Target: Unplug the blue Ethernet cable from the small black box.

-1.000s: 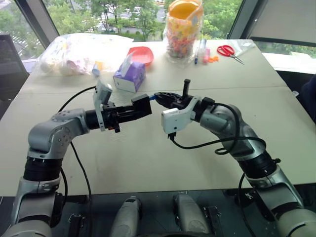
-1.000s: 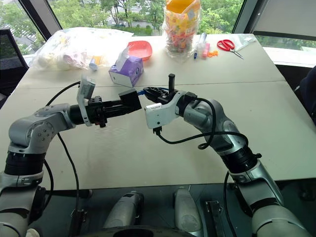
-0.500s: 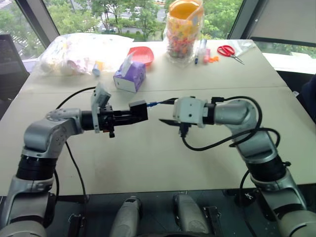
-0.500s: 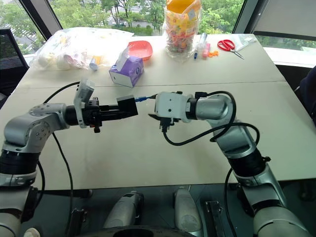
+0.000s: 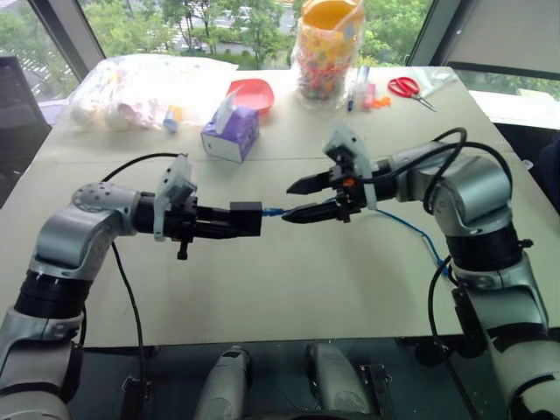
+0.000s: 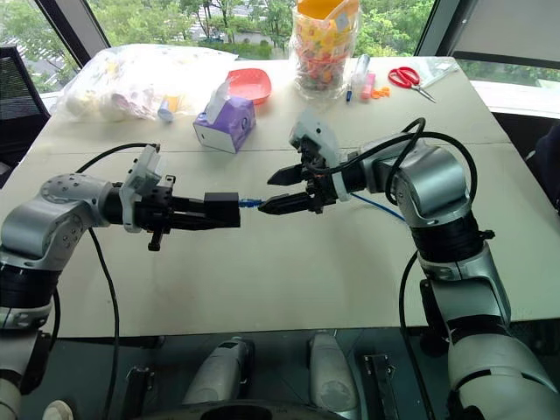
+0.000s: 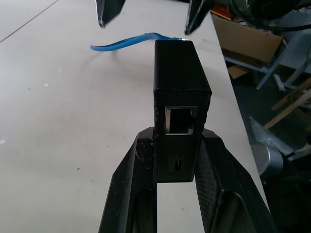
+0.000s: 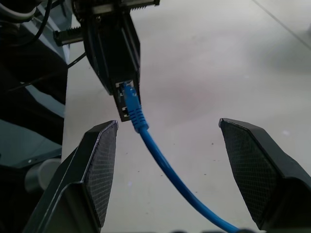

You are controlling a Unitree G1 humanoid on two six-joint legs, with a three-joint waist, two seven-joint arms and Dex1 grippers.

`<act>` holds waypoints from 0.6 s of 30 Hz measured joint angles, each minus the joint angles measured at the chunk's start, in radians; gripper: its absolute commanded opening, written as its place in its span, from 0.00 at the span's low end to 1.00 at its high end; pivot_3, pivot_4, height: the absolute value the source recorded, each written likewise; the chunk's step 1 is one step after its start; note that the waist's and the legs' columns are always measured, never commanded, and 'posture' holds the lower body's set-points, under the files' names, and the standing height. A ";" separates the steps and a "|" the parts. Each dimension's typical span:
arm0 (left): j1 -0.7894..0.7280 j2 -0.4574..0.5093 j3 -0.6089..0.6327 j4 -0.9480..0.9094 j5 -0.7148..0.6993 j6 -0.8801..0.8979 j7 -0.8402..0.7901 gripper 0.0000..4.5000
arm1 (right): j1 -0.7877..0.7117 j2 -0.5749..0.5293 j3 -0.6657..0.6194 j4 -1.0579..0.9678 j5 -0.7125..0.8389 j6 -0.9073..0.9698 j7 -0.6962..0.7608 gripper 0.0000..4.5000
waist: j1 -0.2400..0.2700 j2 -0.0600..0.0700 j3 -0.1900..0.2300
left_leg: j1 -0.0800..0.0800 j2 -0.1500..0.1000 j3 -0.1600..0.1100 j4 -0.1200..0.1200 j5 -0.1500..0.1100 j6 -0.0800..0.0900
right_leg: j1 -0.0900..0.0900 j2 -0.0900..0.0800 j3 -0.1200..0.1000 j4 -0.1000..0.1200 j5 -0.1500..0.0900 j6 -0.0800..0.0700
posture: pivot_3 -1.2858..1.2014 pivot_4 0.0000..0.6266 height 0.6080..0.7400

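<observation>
Left gripper [image 6: 199,212] clamps the small black box [image 6: 222,210], a matte block; right gripper [image 8: 170,160] gapes around the blue Ethernet cable [image 8: 160,158], plug seated in the box, bare table [image 6: 262,271] below.

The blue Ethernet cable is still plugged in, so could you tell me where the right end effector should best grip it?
Probably on the plug boot of the blue Ethernet cable, right where it enters the small black box. The open right end effector already straddles the cord, facing the port; closing nearer the box and pulling straight back along the plug looks best, while the left end effector clamps the box.
</observation>
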 measured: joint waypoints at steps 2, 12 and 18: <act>-0.001 -0.008 0.000 0.002 0.004 -0.010 -0.001 0.10 | -0.007 0.000 0.018 -0.003 0.020 0.012 0.000 0.77 | -0.001 0.000 0.000 | 0.000 0.000 0.000 0.000 0.000 0.000 | 0.000 0.000 0.000 0.000 0.000 0.000 | 0.52 0.24 1.00; -0.001 -0.031 -0.001 0.018 0.017 -0.012 0.002 0.10 | -0.007 0.023 0.029 -0.037 0.076 0.043 -0.061 0.27 | -0.001 0.000 0.000 | 0.000 0.000 0.000 0.001 0.000 0.000 | 0.000 0.000 0.000 0.001 0.000 0.000 | 0.52 0.24 1.00; -0.001 -0.038 -0.001 0.018 0.024 -0.012 0.000 0.10 | -0.008 0.028 0.030 -0.039 0.103 0.067 -0.087 0.27 | -0.001 0.000 0.000 | 0.000 0.000 0.000 0.001 0.000 0.000 | 0.000 0.000 0.000 0.001 0.000 0.000 | 0.52 0.24 1.00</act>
